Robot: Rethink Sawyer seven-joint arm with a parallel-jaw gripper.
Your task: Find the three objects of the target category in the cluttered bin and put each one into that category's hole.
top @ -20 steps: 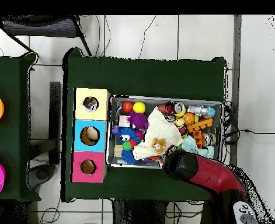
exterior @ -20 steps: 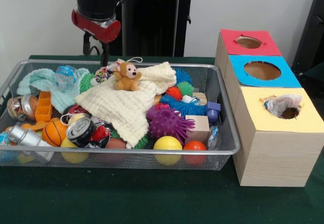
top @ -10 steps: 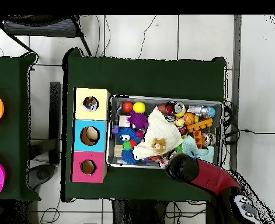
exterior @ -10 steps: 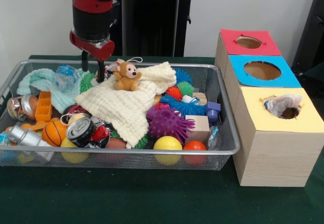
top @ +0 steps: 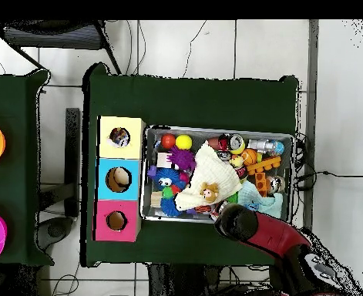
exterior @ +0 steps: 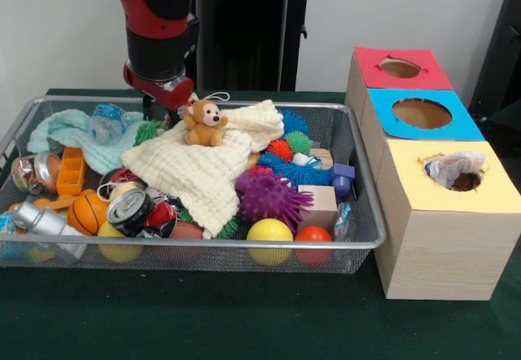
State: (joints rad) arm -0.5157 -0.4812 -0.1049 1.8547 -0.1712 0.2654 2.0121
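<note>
Arm: red and black, descends from the top of the front view into the far left part of the bin; in the overhead view it covers the bin's far rim.
Hand: low at the far rim, just left of the plush monkey; its tips are hidden behind the clutter, so whether they are apart or together cannot be told.
Bin contents: cream waffle cloth lies across the middle with the monkey on top; mint-green cloth at far left; purple spiky ball, yellow ball and red ball along the front.
Dotted cloth pieces: one pale cloth sits in the hole of the yellow-topped box, partly bunched over its edge; none can be picked out clearly in the bin.
Boxes: yellow, blue and red tops stand in a row, touching, just right of the bin on the green desk.
</note>
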